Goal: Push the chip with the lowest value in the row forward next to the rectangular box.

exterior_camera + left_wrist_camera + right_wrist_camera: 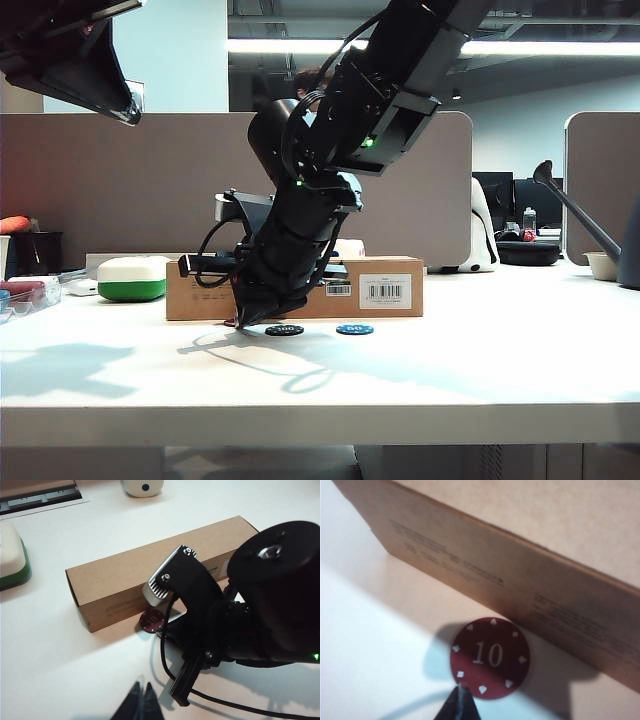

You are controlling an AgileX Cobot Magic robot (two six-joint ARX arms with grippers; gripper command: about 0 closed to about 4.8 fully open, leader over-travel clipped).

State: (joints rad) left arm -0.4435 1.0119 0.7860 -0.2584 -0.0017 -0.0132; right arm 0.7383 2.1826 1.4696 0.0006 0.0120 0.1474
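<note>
Three chips in all, one of each colour: red chip (490,657), black chip (284,329), blue chip (354,328). One rectangular box (390,290) of brown cardboard, one white-and-green case (133,277), two arms, all on or above one white counter (480,370).

Right hand (461,702) down at the counter, fingertips pinched together on nothing, tips touching the near rim of the red chip. Directly beyond the hand lies the red chip, flat, and just past it the long side of the rectangular box; chip just beside the box's lower edge, actual contact not clear. Black and blue chips lie off to one side of the right hand in the exterior view, apart from the box front, the black one nearer the hand, the blue one farther.

Left hand (141,700) raised well above the counter, fingertips closed together, empty, looking down on the box, the red chip and the right arm (260,610).

Box shut, nothing of its inside showing. Case shut too, beyond the box's end nearer the right hand.

Reads "10" in white on the red chip, with small white suit marks round the rim; "100" on the black, "50" on the blue. Carries a white barcode label (385,291) on the box front; printed lines on the box too blurred to read.
</note>
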